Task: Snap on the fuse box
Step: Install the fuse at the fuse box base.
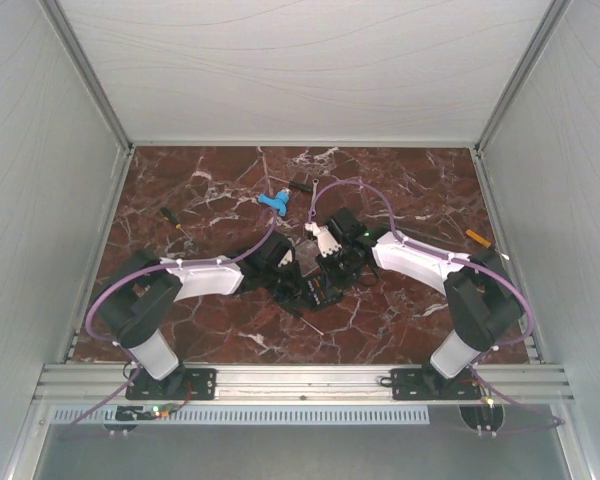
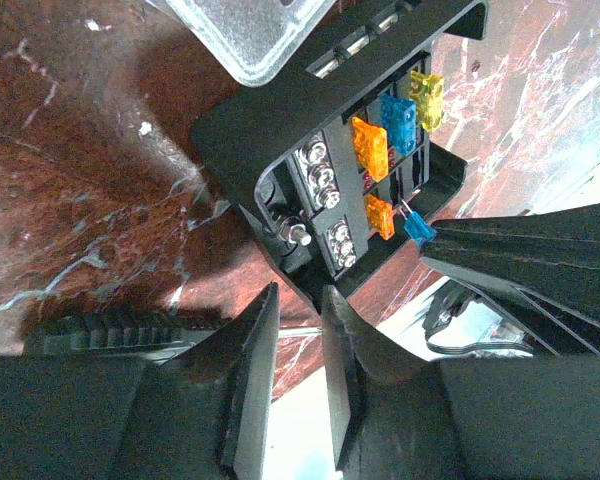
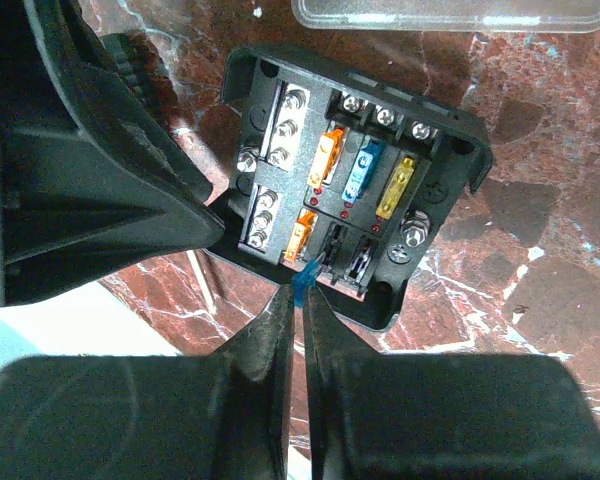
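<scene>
The right claw [image 3: 298, 292] pinches a blue fuse [image 3: 302, 272] at the box's [image 3: 452, 160] six o'clock slot, the left claw [image 2: 298, 297] gripping its rim; a tilted fuse could jam.

Black fuse box [image 3: 280, 75], orange, blue and yellow fuses [image 3: 363, 168], clear lid [image 3: 450, 15], red-brown white-veined marble table [image 3: 540, 230].

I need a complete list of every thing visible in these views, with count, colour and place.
fuse box: one, black, uncovered, between the arms
seated fuses: four, two orange, one blue, one yellow, in the box
blue fuse: one, held at a box slot
clear lid: one, transparent, beside the box
blue plastic piece: one, far centre
screwdrivers: two, one dark with yellow, far left, one black-handled, in front of the box
small orange item: one, far right, unidentifiable
table: one, red-brown marble
left fingers: two, black, closed on the box's edge
right fingers: two, black, closed on the blue fuse
</scene>
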### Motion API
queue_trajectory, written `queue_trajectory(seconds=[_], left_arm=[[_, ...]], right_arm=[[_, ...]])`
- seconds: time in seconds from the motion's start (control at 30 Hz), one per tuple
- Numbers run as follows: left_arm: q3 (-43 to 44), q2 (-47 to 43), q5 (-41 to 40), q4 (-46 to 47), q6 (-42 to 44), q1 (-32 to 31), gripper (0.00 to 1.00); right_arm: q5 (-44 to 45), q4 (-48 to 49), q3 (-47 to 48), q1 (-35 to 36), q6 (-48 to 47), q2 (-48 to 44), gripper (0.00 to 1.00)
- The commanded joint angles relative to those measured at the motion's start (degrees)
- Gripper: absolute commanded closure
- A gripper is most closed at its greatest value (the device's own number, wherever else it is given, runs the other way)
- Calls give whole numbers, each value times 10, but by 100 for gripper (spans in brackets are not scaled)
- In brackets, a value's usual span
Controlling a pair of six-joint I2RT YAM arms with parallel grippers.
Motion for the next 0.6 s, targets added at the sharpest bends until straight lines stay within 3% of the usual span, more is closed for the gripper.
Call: queue_trajectory(seconds=[0.0, 0.57], left_arm=[[21, 8, -3, 10, 7, -3, 76], [20, 10, -9, 9, 5, -3, 76]], right_arm=[[0, 2, 12, 4, -11, 4, 100], [16, 17, 10, 2, -8, 9, 100]])
